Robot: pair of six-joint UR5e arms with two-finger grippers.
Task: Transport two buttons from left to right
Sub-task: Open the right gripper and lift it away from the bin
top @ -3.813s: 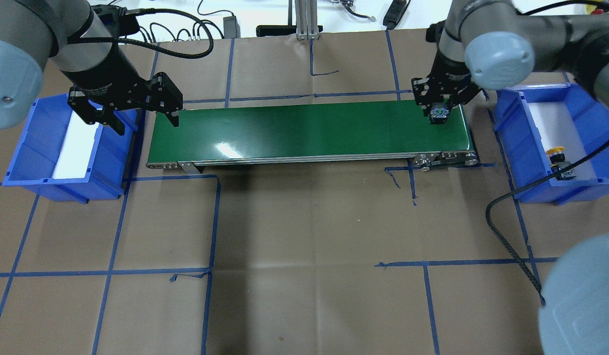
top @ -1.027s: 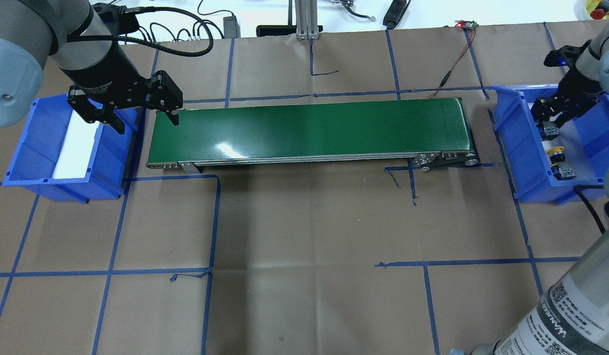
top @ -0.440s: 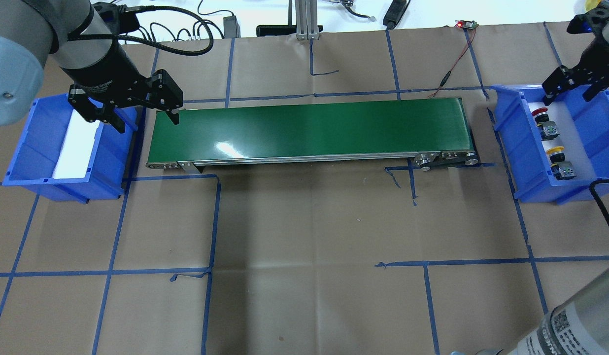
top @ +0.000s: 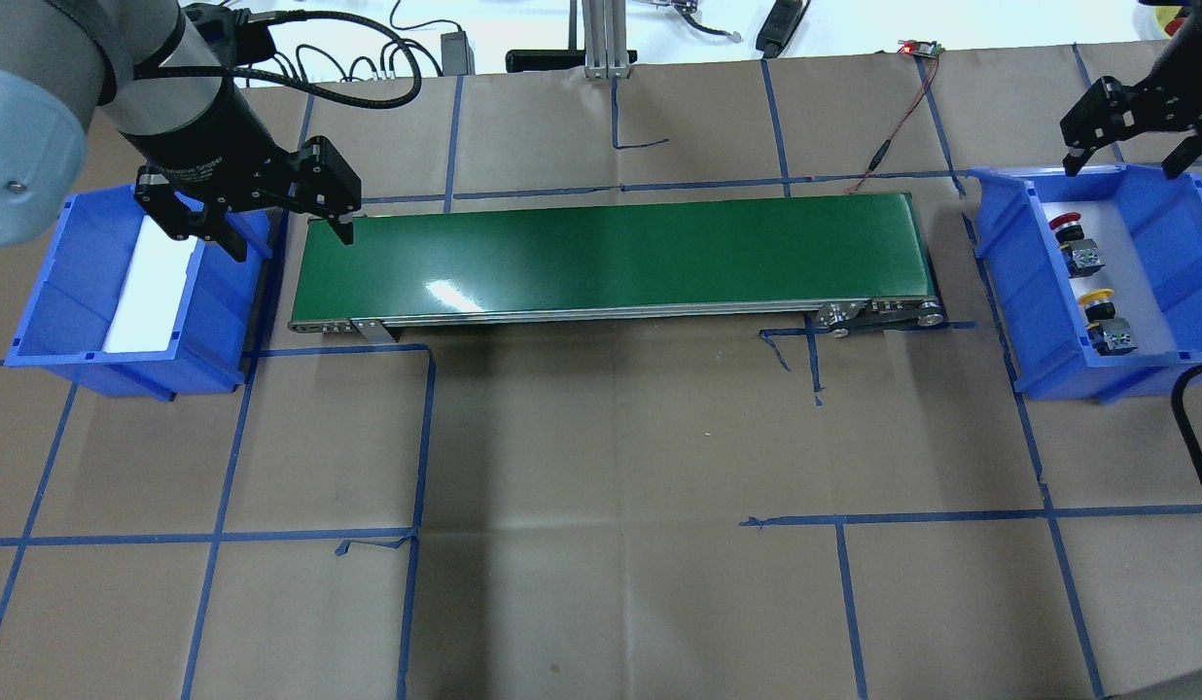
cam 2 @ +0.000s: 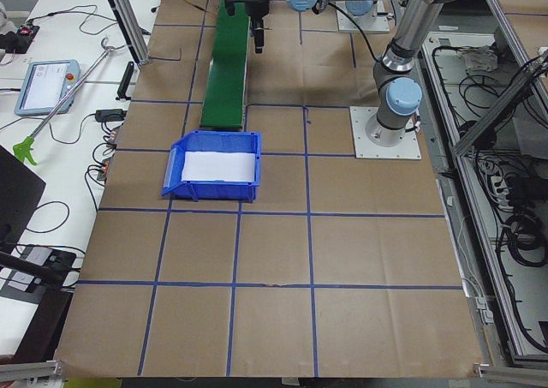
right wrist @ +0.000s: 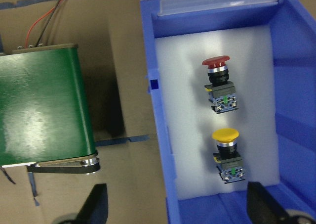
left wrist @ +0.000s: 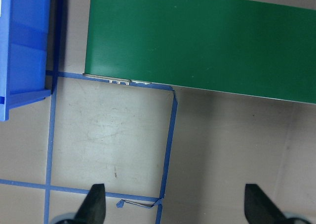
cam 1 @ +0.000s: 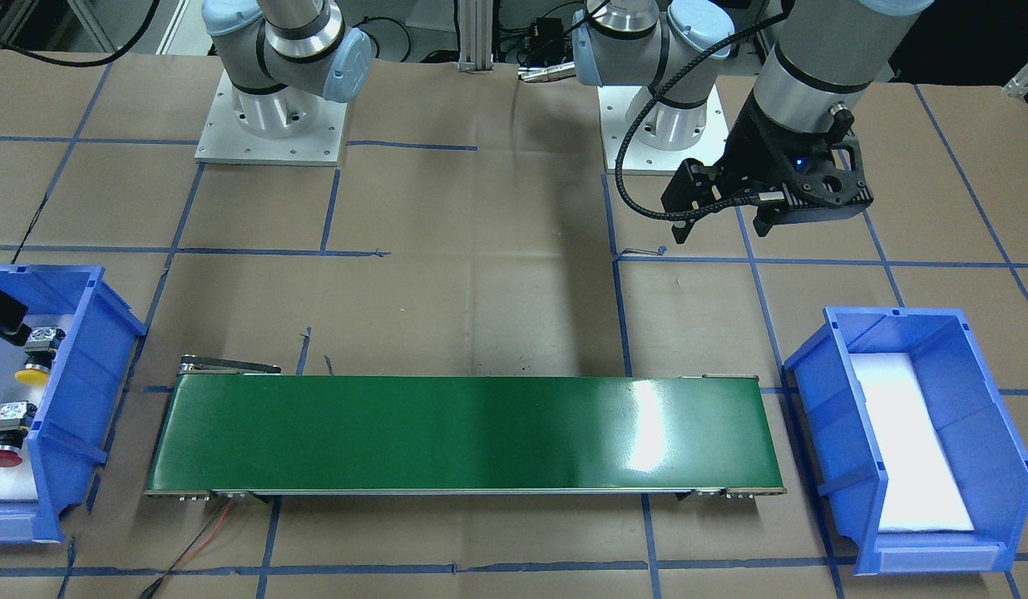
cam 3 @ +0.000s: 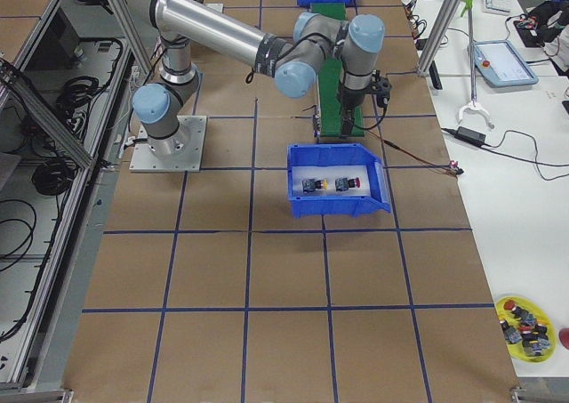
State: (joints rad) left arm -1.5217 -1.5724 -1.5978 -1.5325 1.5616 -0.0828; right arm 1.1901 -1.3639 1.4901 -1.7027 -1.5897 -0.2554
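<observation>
Both buttons are lying on their sides inside the right blue bin (right wrist: 160, 135), on the white foam pad (right wrist: 182, 135) that is covering its floor. The red button (right wrist: 219, 83) is lying farther from the robot and the yellow button (right wrist: 227, 157) nearer to it; they are lined up one after the other and are not touching. Each one is pointing its cap away from the robot and its terminal block toward it. The right end effector (top: 1119, 170) is hanging above this bin, with its jaws spread wide and grasping nothing. The green conveyor belt (top: 601, 253) is lying across the paper-covered worktop (top: 601, 486) between the two bins, and its right end is sitting just beside the right bin. The left end effector (top: 293, 249) is hovering well above the worktop near the left end of the belt, beside the left blue bin (top: 47, 292); its jaws are also released and wide apart, and nothing is sitting between its fingers (left wrist: 96, 199). The left bin is showing a white pad (top: 149, 292) on its floor.
</observation>
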